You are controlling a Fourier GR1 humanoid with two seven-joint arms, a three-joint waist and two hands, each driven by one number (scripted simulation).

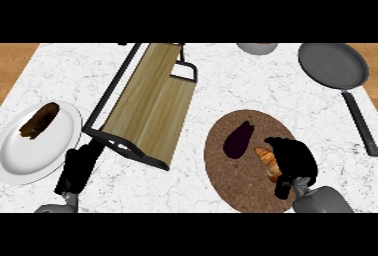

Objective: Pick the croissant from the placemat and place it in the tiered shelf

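Here I see my right hand (294,156) with fingers curled round the golden croissant (267,161) on the round brown cork placemat (247,192), a dark purple eggplant (238,139) just beside it. The wooden black-framed tiered shelf (151,102) stands well apart on the white marble bench (221,90), between a white plate (22,155) and grey frying pan (332,65); my left hand (77,167) rests with relaxed fingers.

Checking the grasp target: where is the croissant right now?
In the head view, the croissant lies at lower right on the brown placemat, just right of the eggplant, partly under the right hand.
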